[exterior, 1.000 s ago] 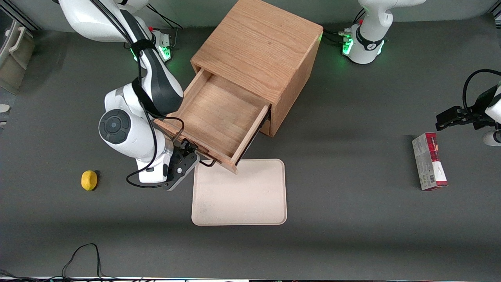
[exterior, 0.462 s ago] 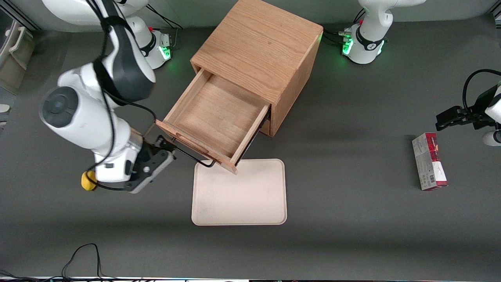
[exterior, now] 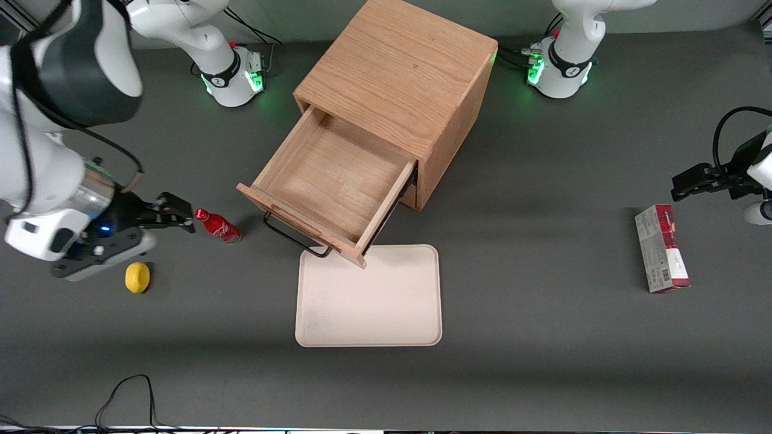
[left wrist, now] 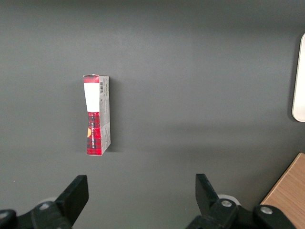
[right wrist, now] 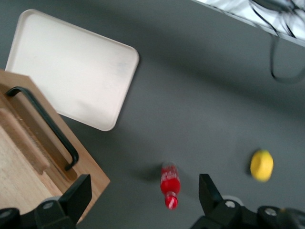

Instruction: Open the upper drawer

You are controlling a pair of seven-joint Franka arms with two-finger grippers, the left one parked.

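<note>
Upper drawer point(exterior: 329, 181) pulled out, pincer point(exterior: 175, 218) apart above one red bottle point(exterior: 217, 225), one lemon point(exterior: 137, 277), one tray point(exterior: 369, 296)

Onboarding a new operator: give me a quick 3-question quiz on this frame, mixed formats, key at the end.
1. True or false: the upper drawer is pulled out of the cabinet.
2. What is the gripper holding? A) drawer handle B) red bottle C) nothing
3. Fill in: the drawer's front corner overhangs the edge of the ____.

Key:
1. True; its bare inside shows.
2. C; open, apart from the handle, above the table beside the red bottle and lemon.
3. Tray.
</note>
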